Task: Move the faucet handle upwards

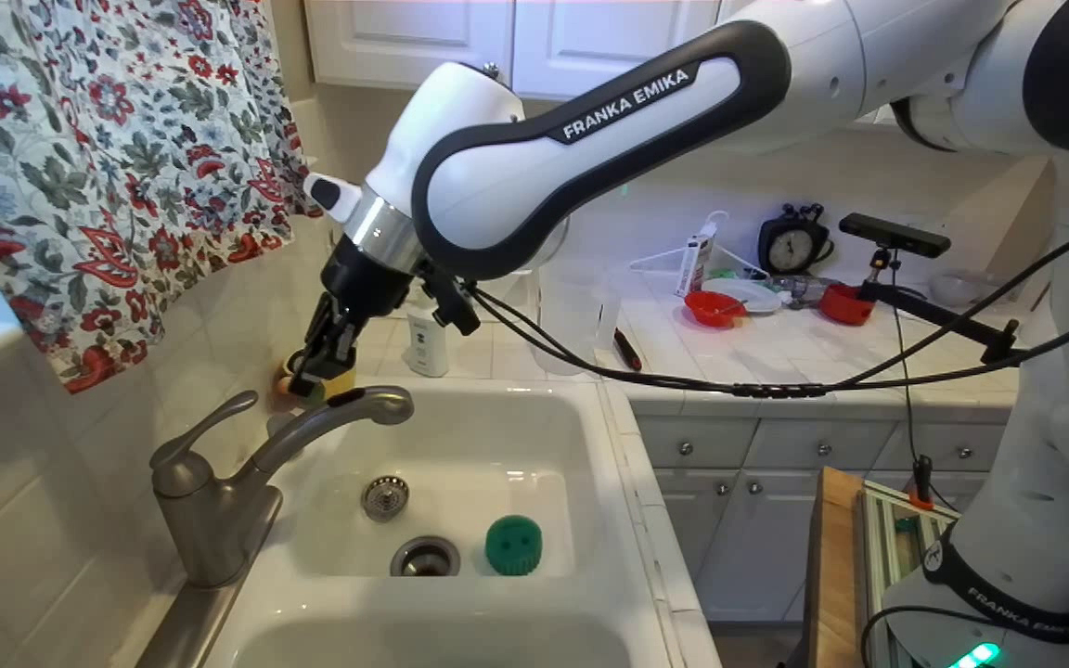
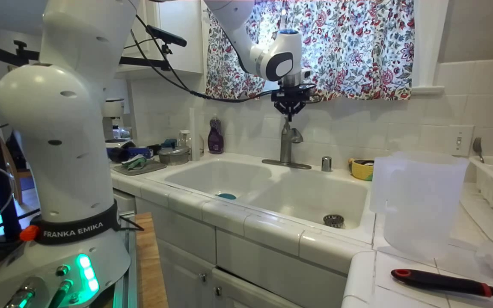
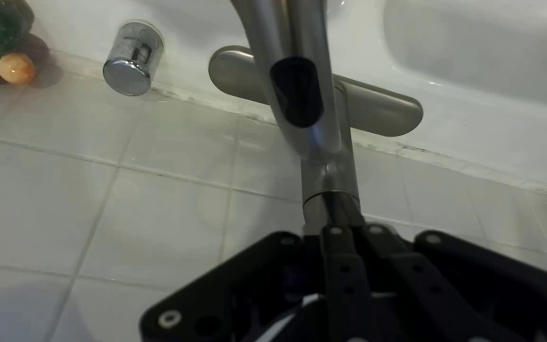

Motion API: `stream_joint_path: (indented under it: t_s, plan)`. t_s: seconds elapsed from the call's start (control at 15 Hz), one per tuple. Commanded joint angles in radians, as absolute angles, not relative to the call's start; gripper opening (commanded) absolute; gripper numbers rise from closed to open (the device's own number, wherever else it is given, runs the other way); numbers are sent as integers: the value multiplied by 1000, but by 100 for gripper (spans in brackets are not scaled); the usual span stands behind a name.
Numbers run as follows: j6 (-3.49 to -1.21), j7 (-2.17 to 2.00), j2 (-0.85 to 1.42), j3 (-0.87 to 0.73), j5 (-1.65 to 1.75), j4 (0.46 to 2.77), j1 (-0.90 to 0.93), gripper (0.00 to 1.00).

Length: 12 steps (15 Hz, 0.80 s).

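The faucet handle [image 1: 205,429] is a short brushed-metal lever on top of the faucet body [image 1: 205,529]. In an exterior view it slants up from the body, with its free tip on the sink side. It also shows in an exterior view [image 2: 287,125], just under the gripper. In the wrist view only the handle's base [image 3: 315,213] shows; the fingers hide the rest. My gripper [image 1: 304,380] points down, with its fingers together and nothing seen between them. In an exterior view its tips are apart from the handle's tip, above the spout. The gripper also shows in the wrist view [image 3: 344,209].
The curved spout [image 1: 330,422] reaches over the white double sink [image 1: 590,445], close below the gripper. The tiled wall and floral curtain [image 1: 126,167] are close beside the arm. A chrome cap [image 3: 133,57] and a yellow container [image 2: 362,170] stand behind the sink.
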State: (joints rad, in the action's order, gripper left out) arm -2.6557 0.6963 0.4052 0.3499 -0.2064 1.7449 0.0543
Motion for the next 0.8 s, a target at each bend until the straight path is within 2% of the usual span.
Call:
stream_joint_path:
  t_s: [0.0,0.73]
  plan:
    - [-2647,726,462,377,-225,1686,46,0]
    - [-2647,771,517,427,-240,1617,22,0]
